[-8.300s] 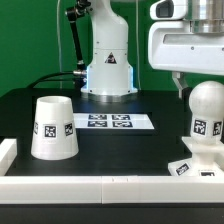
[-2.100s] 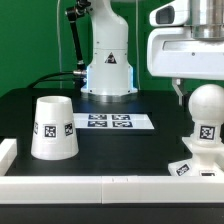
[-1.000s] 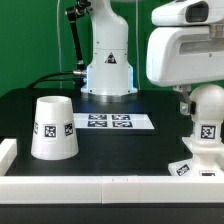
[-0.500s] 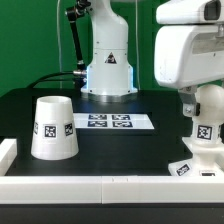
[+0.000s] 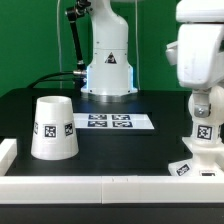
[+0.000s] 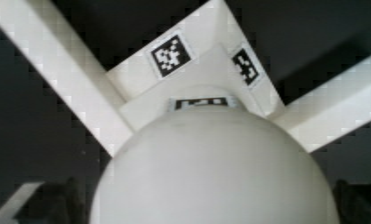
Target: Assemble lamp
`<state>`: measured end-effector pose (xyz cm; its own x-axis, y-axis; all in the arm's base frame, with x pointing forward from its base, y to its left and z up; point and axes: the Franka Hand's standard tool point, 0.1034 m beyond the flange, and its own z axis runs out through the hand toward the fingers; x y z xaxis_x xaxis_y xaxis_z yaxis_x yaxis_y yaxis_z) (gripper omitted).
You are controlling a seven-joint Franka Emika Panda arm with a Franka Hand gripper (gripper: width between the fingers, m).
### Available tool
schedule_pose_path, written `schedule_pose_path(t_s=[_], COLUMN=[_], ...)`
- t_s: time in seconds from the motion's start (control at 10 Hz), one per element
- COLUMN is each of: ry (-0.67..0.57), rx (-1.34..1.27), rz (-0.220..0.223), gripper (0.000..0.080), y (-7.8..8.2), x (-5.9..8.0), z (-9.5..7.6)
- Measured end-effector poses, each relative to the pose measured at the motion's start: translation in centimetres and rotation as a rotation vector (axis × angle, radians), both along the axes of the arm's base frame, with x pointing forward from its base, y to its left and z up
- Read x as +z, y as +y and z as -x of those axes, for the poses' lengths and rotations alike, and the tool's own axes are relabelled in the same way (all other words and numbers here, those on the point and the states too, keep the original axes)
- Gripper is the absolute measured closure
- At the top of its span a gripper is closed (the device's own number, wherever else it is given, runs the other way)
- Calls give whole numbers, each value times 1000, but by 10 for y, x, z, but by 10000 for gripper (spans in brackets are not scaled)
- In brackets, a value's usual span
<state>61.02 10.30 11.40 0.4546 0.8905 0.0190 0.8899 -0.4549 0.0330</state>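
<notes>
The round-headed bulb stands upright on the low square base at the exterior view's right. In the wrist view the bulb's head fills the near part of the picture, with the tagged base beyond it. My gripper has come down over the bulb's head. Its dark fingers show on either side of the head with a gap, so the gripper is open. The tapered shade stands alone at the exterior view's left.
The marker board lies in the middle of the black table. A white rail runs along the front, with a raised end at the exterior view's left. The robot's base stands at the back.
My gripper still hangs straight over the bulb's head. The bulb has turned and sunk a little into the base. The base and shade have not moved.
</notes>
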Motion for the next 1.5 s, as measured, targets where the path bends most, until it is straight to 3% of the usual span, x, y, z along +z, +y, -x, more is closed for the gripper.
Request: schedule_pose_path(t_s=[0.7,0.8,0.9,1.2,1.3,1.5], ry=[1,1,1,1,2,0], rx=[313,312,310,272,243,13], rz=[68,68,68,65,66,54], gripper=[100,100,216,222,222,222], y=[-3,-4,-5,-7,-16,-18], x=[-2,-2,-2,-2,-2,-2], z=[1,1,1,0,0,1])
